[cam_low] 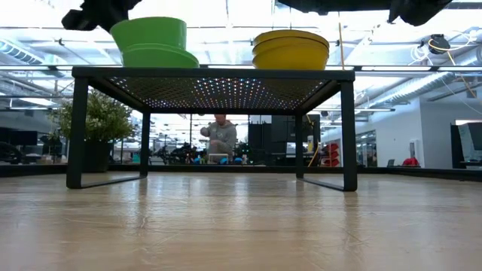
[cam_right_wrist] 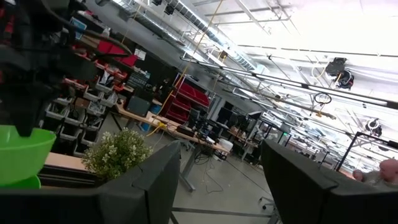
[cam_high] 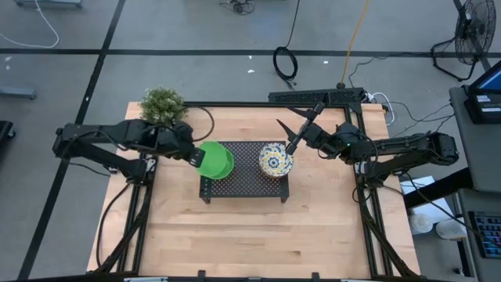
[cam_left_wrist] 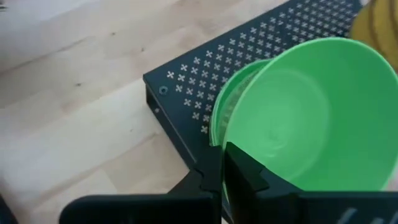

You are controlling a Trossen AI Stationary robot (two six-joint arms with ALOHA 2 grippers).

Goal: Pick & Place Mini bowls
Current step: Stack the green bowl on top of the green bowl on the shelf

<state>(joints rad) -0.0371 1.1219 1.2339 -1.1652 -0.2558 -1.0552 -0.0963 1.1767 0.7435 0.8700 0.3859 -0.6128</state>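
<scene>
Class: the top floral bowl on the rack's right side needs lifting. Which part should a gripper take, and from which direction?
Probably the rim. The floral bowl sits upright, mouth up, stacked on the rack, so its wall is nested and only the thin lip is free. Come from above with one finger inside, one outside. The open right gripper is nearest; the left gripper holds a green bowl.

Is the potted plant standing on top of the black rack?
No, the potted plant stands on the table beside the black rack.

2 bowl stacks [cam_high: 214,161] [cam_high: 275,160] side by side on rack [cam_high: 243,182]; plant [cam_high: 162,105] behind rack's left end
</scene>
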